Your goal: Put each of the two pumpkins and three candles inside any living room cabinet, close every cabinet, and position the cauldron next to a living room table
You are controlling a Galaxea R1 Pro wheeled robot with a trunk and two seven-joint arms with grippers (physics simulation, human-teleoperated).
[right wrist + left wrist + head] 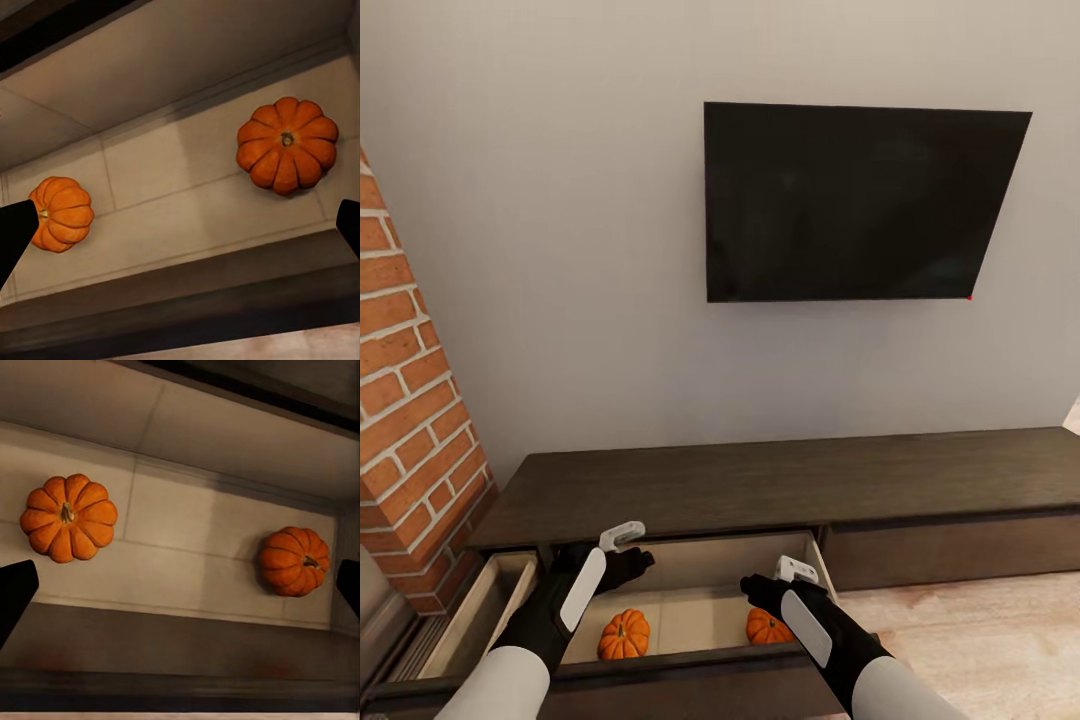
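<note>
The dark-brown cabinet runs along the wall with its middle drawer pulled out. Two orange pumpkins lie apart on the drawer's pale floor, one at the left with its stem up, the other at the right also stem up. My left gripper hovers open above the drawer's left part, holding nothing. Over the right pumpkin my right gripper also hangs open and empty. The candles, cauldron and table are out of view.
A second drawer at the cabinet's left end is also open, next to a brick column. A black TV hangs on the grey wall above. Pale wood floor lies at the right.
</note>
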